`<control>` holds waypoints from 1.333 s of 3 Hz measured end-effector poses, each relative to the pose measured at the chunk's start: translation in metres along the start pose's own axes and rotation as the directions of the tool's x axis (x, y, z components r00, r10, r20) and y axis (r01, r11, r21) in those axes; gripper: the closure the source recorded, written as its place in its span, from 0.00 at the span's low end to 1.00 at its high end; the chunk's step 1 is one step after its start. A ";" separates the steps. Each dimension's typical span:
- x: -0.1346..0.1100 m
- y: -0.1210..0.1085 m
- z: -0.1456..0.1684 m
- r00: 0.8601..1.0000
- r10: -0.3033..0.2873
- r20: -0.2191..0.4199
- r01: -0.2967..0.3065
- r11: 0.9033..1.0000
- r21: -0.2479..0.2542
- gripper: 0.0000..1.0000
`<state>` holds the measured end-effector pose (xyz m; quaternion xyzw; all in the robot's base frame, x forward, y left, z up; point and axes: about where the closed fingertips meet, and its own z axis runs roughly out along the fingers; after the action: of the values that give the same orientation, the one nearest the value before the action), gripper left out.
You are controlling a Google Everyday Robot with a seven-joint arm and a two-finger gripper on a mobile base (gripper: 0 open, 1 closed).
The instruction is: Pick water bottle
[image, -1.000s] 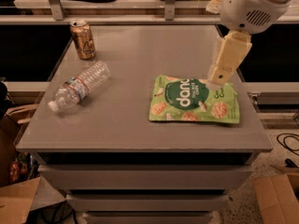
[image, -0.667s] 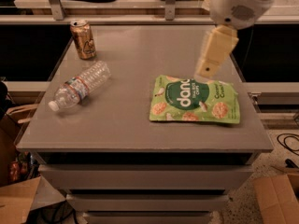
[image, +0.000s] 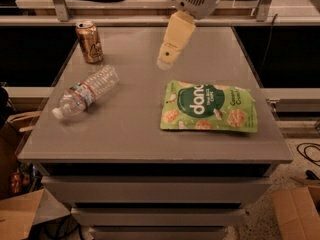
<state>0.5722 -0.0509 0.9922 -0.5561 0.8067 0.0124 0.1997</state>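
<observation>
Gripper (image: 165, 62), grip state indiscernible, hung over the surface (image: 130, 131); the water bottle (image: 86, 91) looked light and crushable, best taken across its ribs.

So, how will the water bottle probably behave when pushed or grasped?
The water bottle lies on its side on the table, so a push across its body would probably roll it. It looks clear and empty, so likely light, and its thin ribbed wall may dent. The gripper hangs above the table's middle, apart from it.
</observation>
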 end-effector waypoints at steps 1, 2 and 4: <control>-0.039 0.010 0.030 0.993 0.104 -0.051 -0.106 0.993 -0.047 0.00; -0.048 0.012 0.033 0.982 0.182 -0.045 -0.184 0.982 -0.044 0.00; -0.051 0.013 0.039 0.962 0.266 -0.066 -0.269 0.962 -0.044 0.00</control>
<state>0.5880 0.0094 0.9705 -0.4474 0.8793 0.0440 0.1573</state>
